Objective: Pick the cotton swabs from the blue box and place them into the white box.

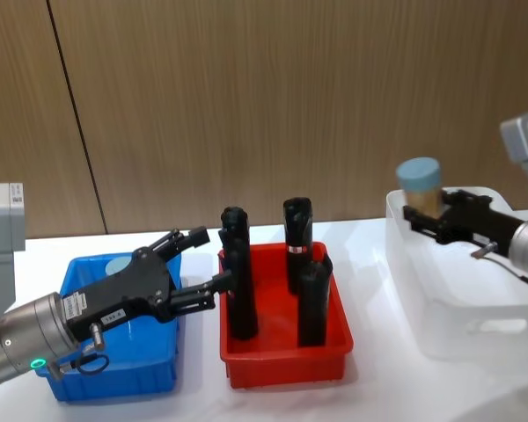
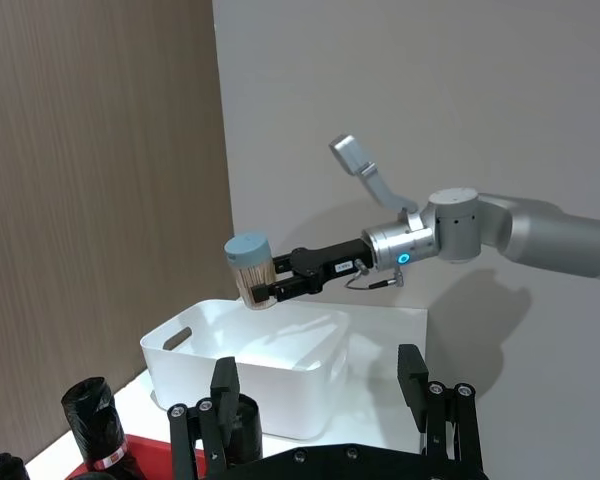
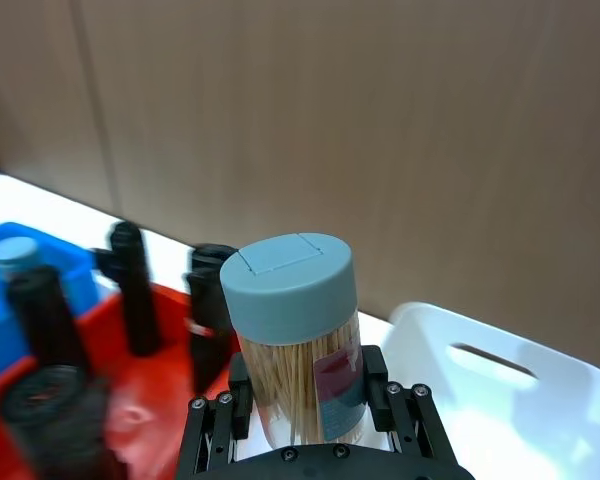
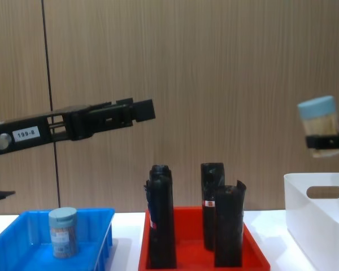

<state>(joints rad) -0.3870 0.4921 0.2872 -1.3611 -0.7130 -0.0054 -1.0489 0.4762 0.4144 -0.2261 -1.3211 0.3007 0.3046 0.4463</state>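
The spread left gripper [image 1: 208, 260] is hovering above the blue box's [image 1: 114, 380] right edge while the right gripper [image 1: 420, 217] is pinching cotton swabs [image 1: 420, 182] above the white box [image 1: 475, 327], likely due for lowering and release.

white box [image 4: 309, 227] cut by edge, blue box [image 1: 114, 383] half hidden

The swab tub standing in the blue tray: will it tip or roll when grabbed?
Probably light: the tub is small plastic holding thin swabs. It stands upright in the blue box, so it is likely steady, but being round it may roll if toppled.
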